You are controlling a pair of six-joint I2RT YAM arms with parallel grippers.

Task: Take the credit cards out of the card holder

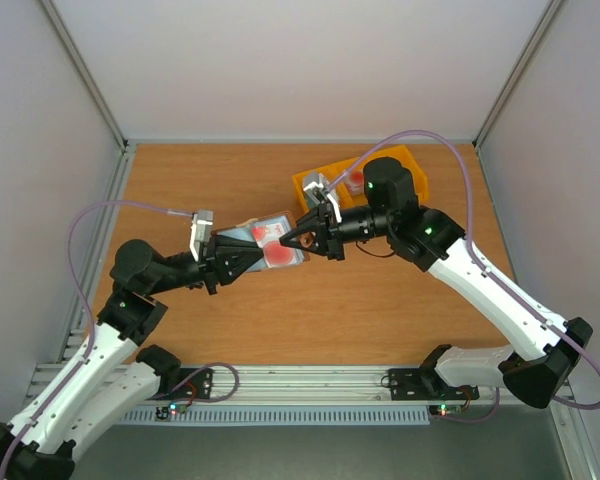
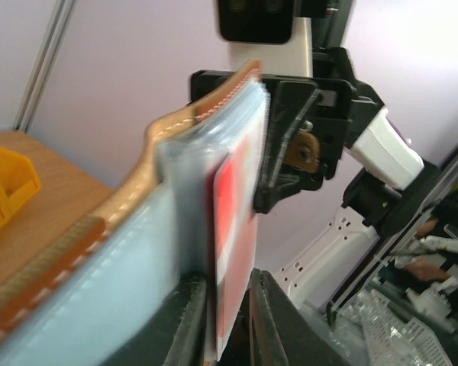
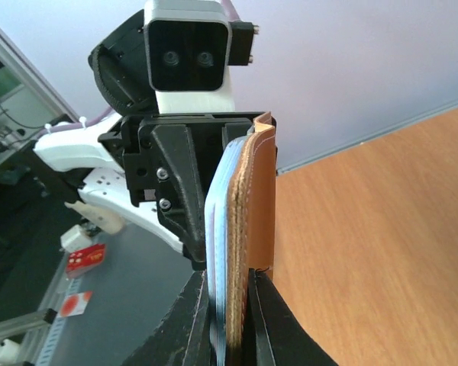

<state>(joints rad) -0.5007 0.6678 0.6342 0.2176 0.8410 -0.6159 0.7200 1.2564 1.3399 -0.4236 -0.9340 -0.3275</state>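
Left gripper (image 2: 227, 328): it's squeezing together on the inner leaves of the card holder (image 3: 261, 202), with a red-and-whitish credit card (image 2: 233, 229) sitting between its fingers.
Right gripper (image 3: 230, 316): it's pinching closed on the opposite edge, so the holder is held face-up between the two arms, over the wooden table (image 1: 200, 190).
Risk: both are gripping the same stack, so a pull may be dragging the whole holder instead of freeing a card (I can't tell whether either finger has the card alone). A slick card could also be slipping free and dropping.
Materials: the stitched tan leather is bowing softly, the lining is showing grey-blue, the clear sleeves are looking glossy, and the card is staying thin, flat and stiff.
Yellow bin (image 1: 315, 185): hard plastic, sitting near the right wrist.
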